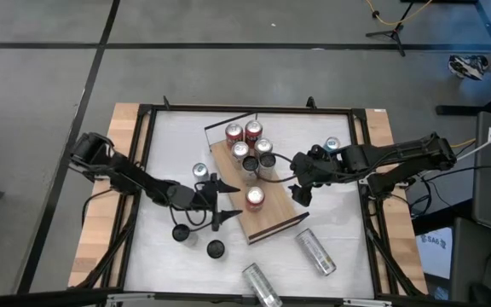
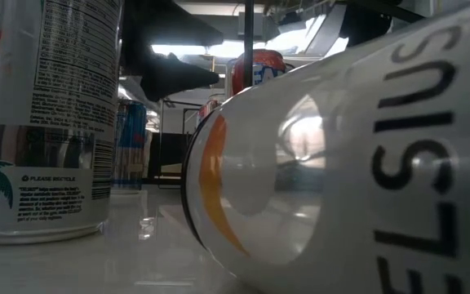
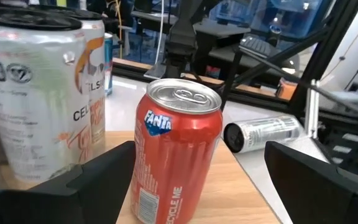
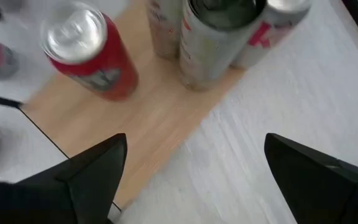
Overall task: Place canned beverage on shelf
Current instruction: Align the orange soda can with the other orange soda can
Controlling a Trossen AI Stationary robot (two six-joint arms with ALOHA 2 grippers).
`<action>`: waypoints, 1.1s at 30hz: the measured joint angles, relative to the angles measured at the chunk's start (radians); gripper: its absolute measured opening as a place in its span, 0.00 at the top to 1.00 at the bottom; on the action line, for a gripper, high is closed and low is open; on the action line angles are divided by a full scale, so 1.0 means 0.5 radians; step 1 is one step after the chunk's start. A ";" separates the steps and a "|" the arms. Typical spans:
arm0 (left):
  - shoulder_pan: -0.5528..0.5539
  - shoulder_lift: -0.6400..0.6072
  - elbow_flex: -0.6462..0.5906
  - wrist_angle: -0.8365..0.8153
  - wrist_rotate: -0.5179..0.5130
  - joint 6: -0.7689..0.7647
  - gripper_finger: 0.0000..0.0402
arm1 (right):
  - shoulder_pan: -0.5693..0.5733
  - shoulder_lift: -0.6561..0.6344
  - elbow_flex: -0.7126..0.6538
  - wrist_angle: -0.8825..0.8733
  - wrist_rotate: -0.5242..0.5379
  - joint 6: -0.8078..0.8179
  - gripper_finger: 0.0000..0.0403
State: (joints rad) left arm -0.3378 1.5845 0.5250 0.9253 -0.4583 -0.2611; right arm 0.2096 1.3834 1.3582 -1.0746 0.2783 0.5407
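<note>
- High view, from where I stand over it: the white bench (image 1: 169, 153) with its black frame carries everything, and both dark arms reach in from the two sides.
- The shelf (image 1: 273, 217), a light wooden board, lies at a slant in the middle of the bench, with a thin black rail at its far end.
- A cluster of upright cans (image 1: 250, 147) stands at the rail end of the shelf, red tops and silver tops packed close.
- One red Fanta can (image 1: 255, 198) stands upright and alone on the shelf's nearer half, apart from the cluster.
- The left pincer (image 1: 217, 203) sits just beside the shelf's left edge, fingers spread wide with nothing between them; in the left wrist view the Fanta can (image 3: 174, 162) stands just ahead, between the two fingers but not gripped.
- The right pincer (image 1: 300, 189) hangs at the shelf's right edge, also spread wide and empty.
- Two silver cans (image 1: 315, 251) lie on their sides on the bench near the front edge.
- An upright can (image 1: 199, 171) stands on the bench by the left arm; another (image 1: 332, 145) stands by the right arm.
</note>
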 joint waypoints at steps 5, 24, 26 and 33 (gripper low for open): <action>0.000 0.066 0.058 0.000 -0.005 0.066 0.12 | -0.001 0.000 0.000 0.210 -0.002 -0.074 0.07; 0.000 0.078 0.068 -0.054 -0.008 0.068 0.12 | 0.000 0.283 0.000 1.170 -0.528 -0.946 0.07; 0.000 0.078 0.068 -0.054 -0.008 0.068 0.12 | 0.000 0.330 0.000 1.168 -0.482 -1.010 0.07; 0.000 0.078 0.068 -0.055 -0.008 0.068 0.12 | 0.000 0.451 0.000 1.155 -0.365 -1.099 0.07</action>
State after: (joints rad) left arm -0.3378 1.6238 0.5591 0.8978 -0.4622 -0.2272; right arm 0.2096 1.6089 1.3582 -0.4969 0.0959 -0.0090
